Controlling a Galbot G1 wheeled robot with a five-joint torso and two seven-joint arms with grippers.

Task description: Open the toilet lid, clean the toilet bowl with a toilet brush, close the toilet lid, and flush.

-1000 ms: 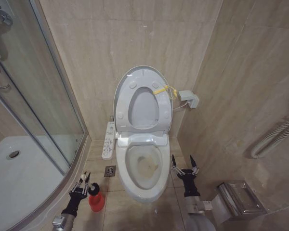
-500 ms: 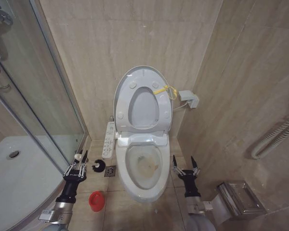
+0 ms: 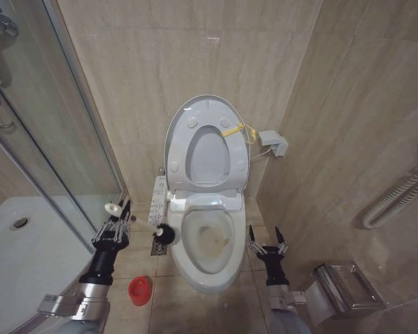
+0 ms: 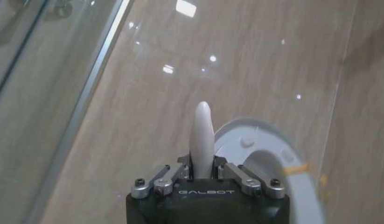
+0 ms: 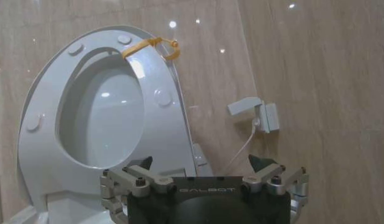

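Beige tiled bathroom, toilet lid (image 3: pixel 207 118) already up. Left pincer (image 3: pixel 115 221) is clamped on the toilet brush (image 3: pixel 141 224) handle near the knob (light, stiff plastic, so gripping there works), bristles beside the toilet bowl (image 3: pixel 207 268) rim. Half a second ago it was lower, nearer the red holder (image 3: pixel 140 290). Right pincer (image 3: pixel 266 242) waits spread wide beside the bowl.

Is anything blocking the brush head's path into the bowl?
Nothing visible. The toilet lid stands raised, and the left claw holds the toilet brush just beside the toilet bowl, bristle head by its rim.
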